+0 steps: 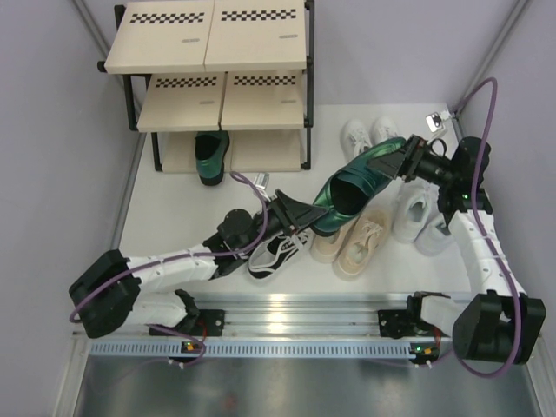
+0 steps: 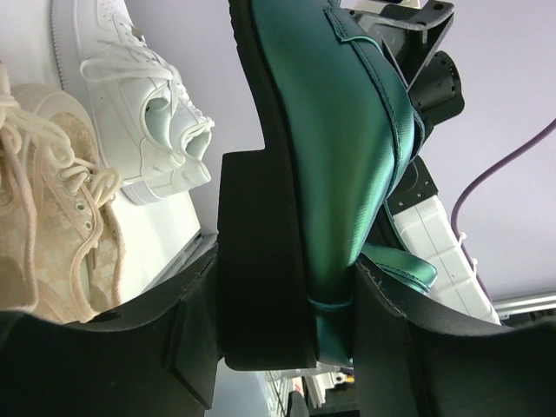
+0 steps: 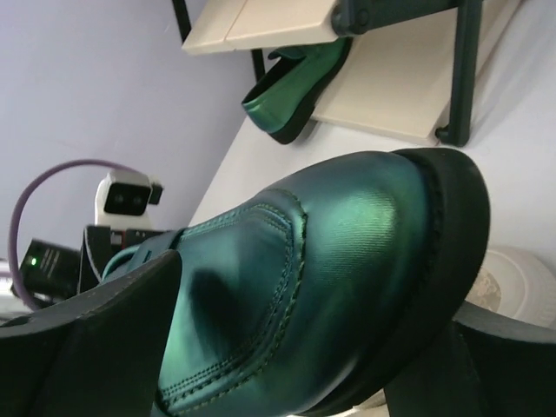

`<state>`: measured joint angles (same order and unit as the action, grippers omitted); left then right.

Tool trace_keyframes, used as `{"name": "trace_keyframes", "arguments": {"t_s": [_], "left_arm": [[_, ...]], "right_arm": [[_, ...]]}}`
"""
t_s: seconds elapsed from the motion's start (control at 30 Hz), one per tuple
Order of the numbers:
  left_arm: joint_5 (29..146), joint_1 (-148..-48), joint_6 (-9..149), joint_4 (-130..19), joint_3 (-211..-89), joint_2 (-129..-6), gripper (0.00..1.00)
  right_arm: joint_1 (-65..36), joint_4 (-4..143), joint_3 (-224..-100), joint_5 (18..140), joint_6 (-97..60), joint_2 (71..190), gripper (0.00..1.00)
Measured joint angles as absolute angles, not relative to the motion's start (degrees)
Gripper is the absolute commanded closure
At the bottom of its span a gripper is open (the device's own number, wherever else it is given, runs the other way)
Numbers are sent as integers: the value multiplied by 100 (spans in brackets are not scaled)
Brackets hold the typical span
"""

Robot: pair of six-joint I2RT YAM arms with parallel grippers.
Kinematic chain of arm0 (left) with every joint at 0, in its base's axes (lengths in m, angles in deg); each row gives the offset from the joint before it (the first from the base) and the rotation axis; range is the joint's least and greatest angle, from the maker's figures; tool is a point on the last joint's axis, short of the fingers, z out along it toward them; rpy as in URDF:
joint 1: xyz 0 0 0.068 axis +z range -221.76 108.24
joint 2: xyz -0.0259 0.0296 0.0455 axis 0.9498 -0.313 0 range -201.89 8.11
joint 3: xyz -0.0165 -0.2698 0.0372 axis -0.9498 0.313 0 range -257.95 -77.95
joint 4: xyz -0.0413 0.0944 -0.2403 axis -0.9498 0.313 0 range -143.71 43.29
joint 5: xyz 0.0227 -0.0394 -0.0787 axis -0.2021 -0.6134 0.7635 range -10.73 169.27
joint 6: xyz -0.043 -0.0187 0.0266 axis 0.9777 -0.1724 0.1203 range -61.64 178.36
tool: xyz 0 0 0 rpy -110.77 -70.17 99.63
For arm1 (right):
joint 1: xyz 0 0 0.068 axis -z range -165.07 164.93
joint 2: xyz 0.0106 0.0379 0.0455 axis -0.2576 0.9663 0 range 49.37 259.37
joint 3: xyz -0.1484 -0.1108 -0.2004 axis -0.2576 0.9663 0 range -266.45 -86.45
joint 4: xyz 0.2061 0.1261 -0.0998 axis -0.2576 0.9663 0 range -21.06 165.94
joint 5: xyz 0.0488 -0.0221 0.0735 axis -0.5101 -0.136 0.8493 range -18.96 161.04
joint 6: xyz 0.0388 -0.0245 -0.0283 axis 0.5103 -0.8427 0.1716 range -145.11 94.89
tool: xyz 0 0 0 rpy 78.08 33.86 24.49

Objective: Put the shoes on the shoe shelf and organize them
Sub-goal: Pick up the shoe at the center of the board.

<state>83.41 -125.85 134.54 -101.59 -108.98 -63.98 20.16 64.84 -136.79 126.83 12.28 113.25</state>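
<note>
Well, the green shoe (image 1: pixel 352 189) hangs over the bench (image 1: pixel 165 217), heel clamped in the left pincer (image 1: pixel 301 219). Whether the right pincer (image 1: pixel 393 162) at the toe grips, I cannot tell. Free the toe fully before swinging toward its mate (image 1: pixel 211 156) on the shelf (image 1: pixel 261 109).

You see raised shoe (image 1: pixel 369 165): metallic dark green, black sole. Twin shoe (image 1: pixel 211 156) same green. Shelf (image 1: pixel 174 39): beige boards, black frame, black-and-white checker strips. Your sneakers: black-and-white (image 1: pixel 274 252), tan pair (image 1: pixel 360 243), white pair (image 1: pixel 417 213). Cable (image 3: pixel 65 168) purple.
</note>
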Motion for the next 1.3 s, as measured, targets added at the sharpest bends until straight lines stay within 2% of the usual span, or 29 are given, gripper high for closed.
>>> {"name": "trace_keyframes", "arguments": {"t_s": [0.2, 0.67, 0.9, 1.3], "left_arm": [[8666, -12318, 13494, -10159, -10432, -5922, 100], [8868, -11678, 13492, -8784, -9943, -4055, 100], [8806, -11610, 13542, -8447, -9634, -3494, 100], [7731, -11216, 13242, -5420, -9637, -1197, 100]], "right_arm": [[1940, 6611, -13679, 12919, 1027, 11215, 1], [1948, 7241, -13799, 12851, 319, 11001, 1], [1968, 7322, -13799, 12812, 244, 10997, 1], [2466, 7151, -13769, 12947, 402, 10859, 1]]}}
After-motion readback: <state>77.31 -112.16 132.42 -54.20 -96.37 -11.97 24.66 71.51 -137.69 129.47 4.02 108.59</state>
